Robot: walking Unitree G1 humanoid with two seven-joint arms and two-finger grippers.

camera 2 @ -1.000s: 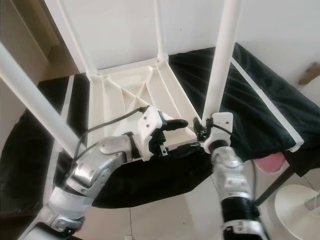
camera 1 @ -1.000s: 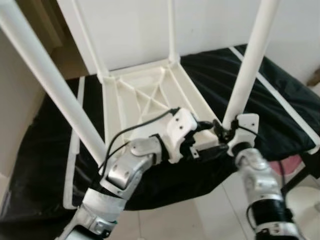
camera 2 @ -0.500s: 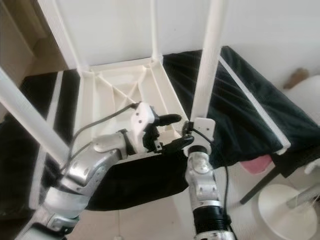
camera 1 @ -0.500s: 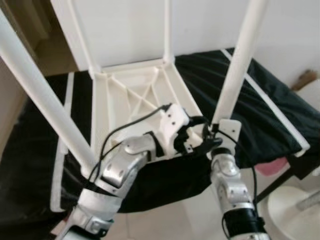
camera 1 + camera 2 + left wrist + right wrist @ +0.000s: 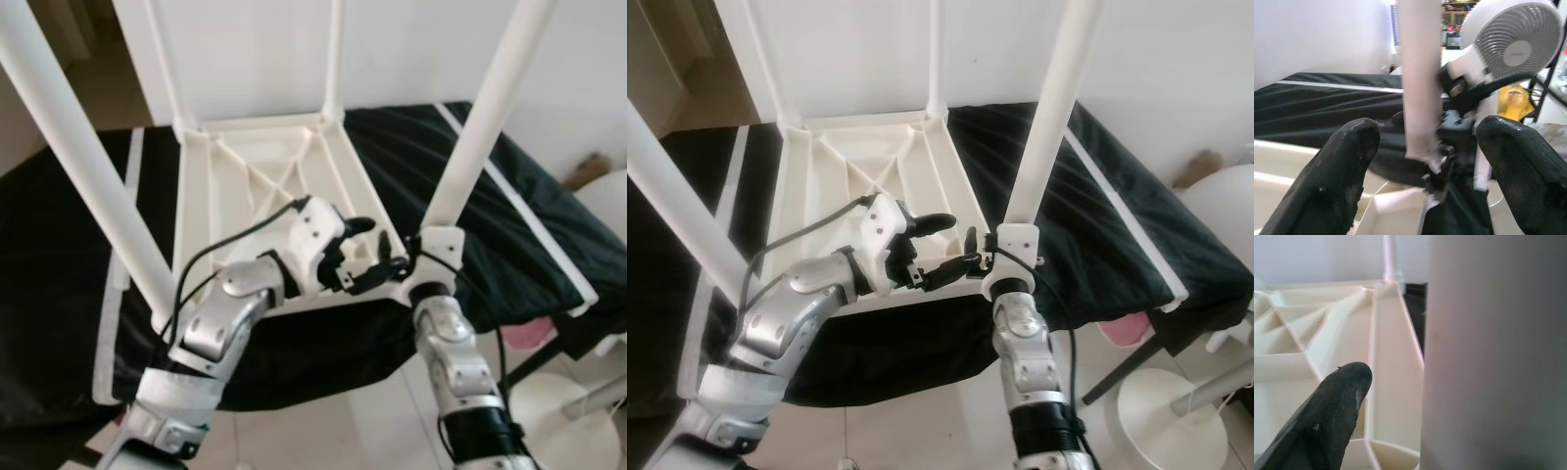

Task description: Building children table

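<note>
The left gripper sits at the centre of the left eye view, its two black fingers spread wide, one above and one below, over the near right corner of the upturned white plastic children's table. At 3 o'clock from it stands the near right white tubular leg, seated in that corner and rising toward 1 o'clock. The right gripper is at the base of this leg; one black finger lies beside the tube, which looms in the right wrist view, but whether the fingers close on the leg cannot be told.

The table lies underside up on a black cloth with white edging, its ribbed tray-like underside open toward the camera and holding nothing loose. A second white tubular leg rises at 10 o'clock from the near left corner; two thinner-looking far legs rise at 12 o'clock against a white wall.

The left wrist view adds a white pedestal fan behind the leg and the right arm's white wrist housing. The right eye view adds a round white base on the tiled floor at 4 o'clock and a pink object under the cloth's edge.
</note>
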